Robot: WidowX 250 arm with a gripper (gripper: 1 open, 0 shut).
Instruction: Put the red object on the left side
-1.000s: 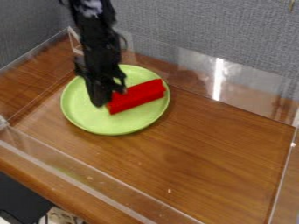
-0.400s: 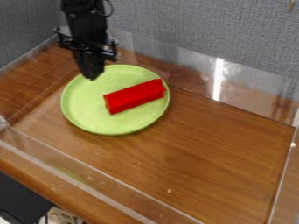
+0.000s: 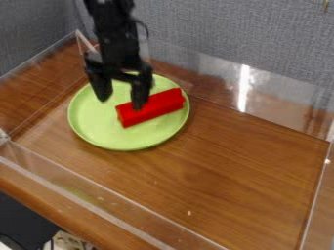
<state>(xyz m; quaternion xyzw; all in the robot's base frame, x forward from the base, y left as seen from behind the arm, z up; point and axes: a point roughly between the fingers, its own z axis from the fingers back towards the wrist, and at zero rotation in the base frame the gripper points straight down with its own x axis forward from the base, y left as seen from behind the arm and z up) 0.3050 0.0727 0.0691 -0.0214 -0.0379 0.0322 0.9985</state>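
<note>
While tool hangs over plate: approach for a grasp, by judgement; nothing lifted yet.

Tool (image 3: 117, 93): released, fingers spread wide, pointing straight down, empty; left finger (image 3: 97, 90) over bare green, right finger (image 3: 139, 95) at the block's near-left end, contact not certain.

Block (image 3: 150, 106): bright red, lying flat on plate, toward its right half, right end reaching close to the rim.

Plate (image 3: 102, 132): lime green, round, on bench (image 3: 222, 166), in the back-left part of the clear-walled enclosure (image 3: 280, 83).

Long axis: level, running diagonally from lower left to upper right in the picture; lower-left end nearer the plate's middle, upper-right end toward the rim.

Fit of tool to block: spread fingers seem to sit left of the block's middle, so straddle looks off-centre; hard to tell from this single view.

Step in hand: reach and line-up, judged early in the task.

Next move, as judgement: shift slightly right along the block, lower so fingers bracket its short width, clench, lift, carry to the left side.

Risk: nudging the block or sliding it across the smooth plate.
</note>
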